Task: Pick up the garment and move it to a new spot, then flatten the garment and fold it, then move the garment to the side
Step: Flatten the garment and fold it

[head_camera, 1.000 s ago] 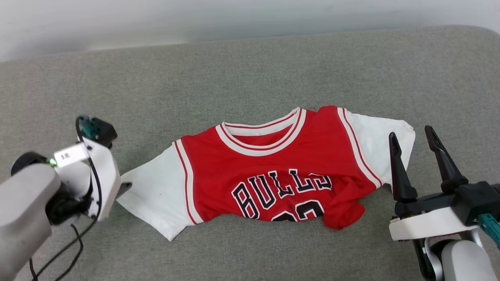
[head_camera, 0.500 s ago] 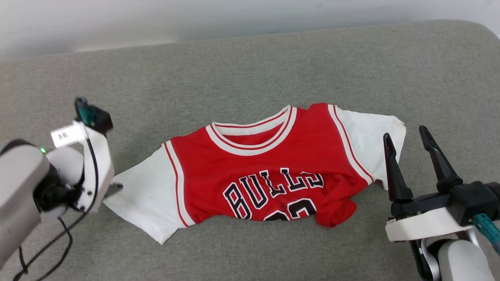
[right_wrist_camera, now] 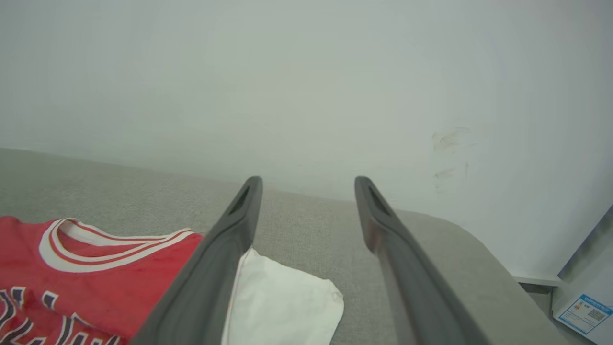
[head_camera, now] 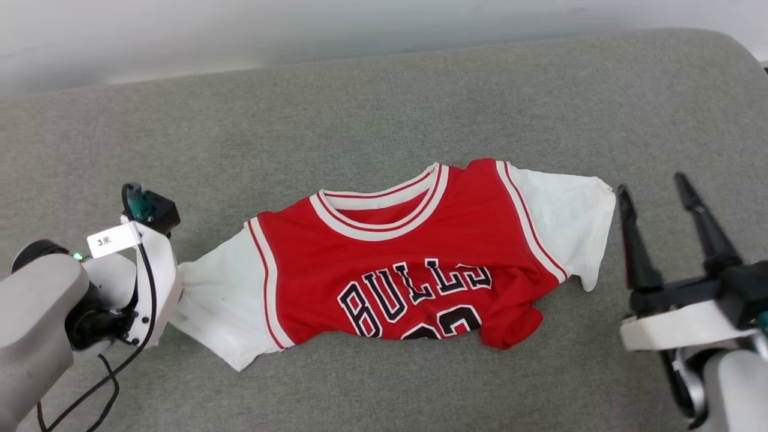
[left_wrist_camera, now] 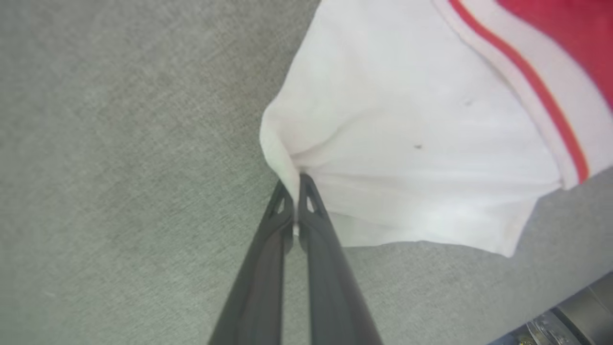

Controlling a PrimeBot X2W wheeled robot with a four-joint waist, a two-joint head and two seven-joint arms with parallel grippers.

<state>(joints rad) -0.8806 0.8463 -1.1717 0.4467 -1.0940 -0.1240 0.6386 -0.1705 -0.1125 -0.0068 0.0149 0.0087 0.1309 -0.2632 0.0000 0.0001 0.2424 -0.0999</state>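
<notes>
The garment, a red jersey with white sleeves and black "BULLS" lettering, lies face up on the grey cushion, its lower part bunched under. My left gripper is shut on the hem of the garment's white left sleeve, the cloth puckering at the fingertips. In the head view the left wrist covers that grip at the sleeve's left end. My right gripper stands open to the right of the other white sleeve, apart from it, fingers pointing away. The same gripper holds nothing between its fingers.
The grey cushion stretches wide around the garment, with a pale wall behind its far edge. The cushion's rounded right corner drops off, and a box with a blue label sits beyond it.
My left gripper lowered slightly at the left sleeve's edge and shut on it. The right gripper drifted slightly right, away from the right sleeve. The head view shifted a little.
</notes>
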